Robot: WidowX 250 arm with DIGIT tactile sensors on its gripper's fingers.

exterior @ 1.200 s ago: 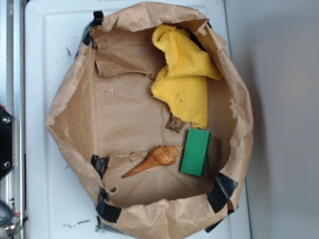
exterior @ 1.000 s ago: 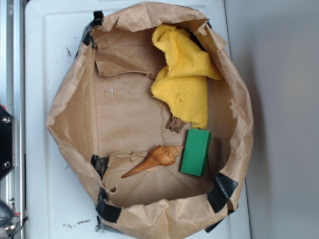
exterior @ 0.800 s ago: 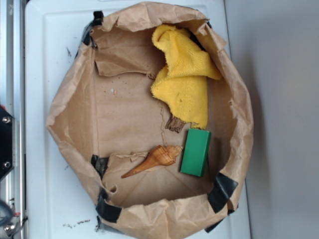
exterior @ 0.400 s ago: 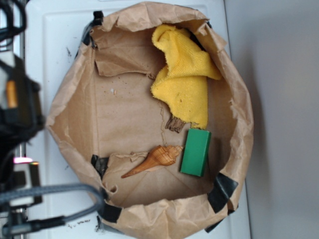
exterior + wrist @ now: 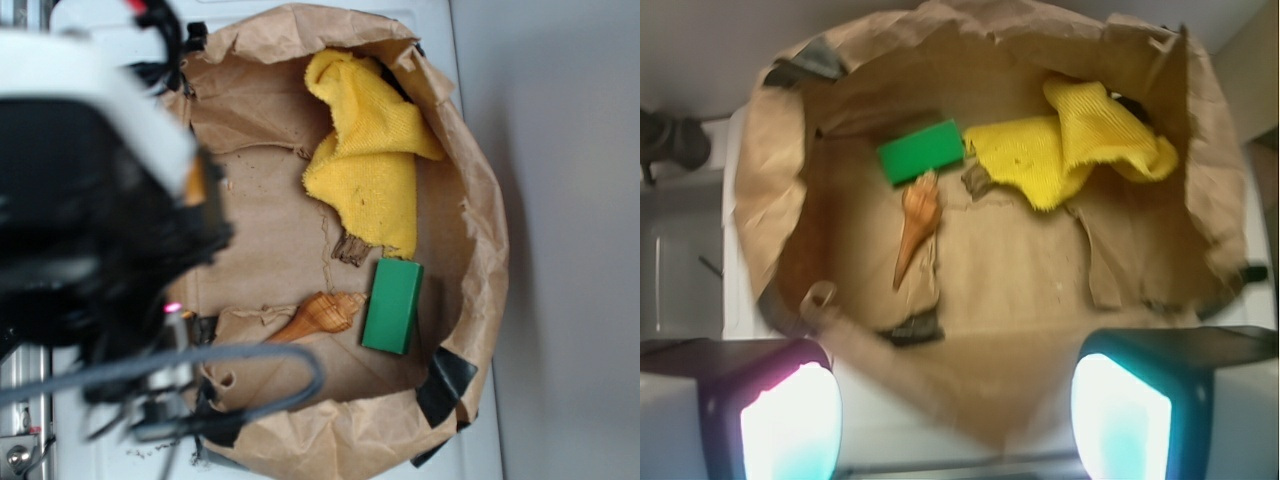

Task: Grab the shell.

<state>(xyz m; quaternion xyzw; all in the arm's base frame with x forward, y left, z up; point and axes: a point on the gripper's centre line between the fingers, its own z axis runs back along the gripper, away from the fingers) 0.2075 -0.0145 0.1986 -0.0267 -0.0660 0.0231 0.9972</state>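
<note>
The shell [image 5: 325, 315] is orange-brown and ribbed, lying on the floor of a rolled-down brown paper bag [image 5: 480, 200], just left of a green block [image 5: 392, 305]. Its thin tip is hidden behind the arm's grey cable. In the wrist view the shell [image 5: 920, 215] lies below the green block [image 5: 921, 152], point toward the camera. My gripper [image 5: 955, 420] is open, over the bag's near rim and well short of the shell, with nothing between its fingers [image 5: 790, 420]. In the exterior view the blurred black-and-white arm [image 5: 90, 220] covers the bag's left side, and the fingertips cannot be made out.
A crumpled yellow cloth [image 5: 370, 160] lies at the back of the bag, close to the block; the wrist view has the cloth [image 5: 1070, 150] at upper right. Bag walls [image 5: 760, 200] ring everything. The bag stands on a white surface [image 5: 480, 455], with grey surface [image 5: 570, 250] to the right.
The arm has swept in from the left and now hides the bag's left side and the shell's tip. Shell, block and cloth have not moved.
</note>
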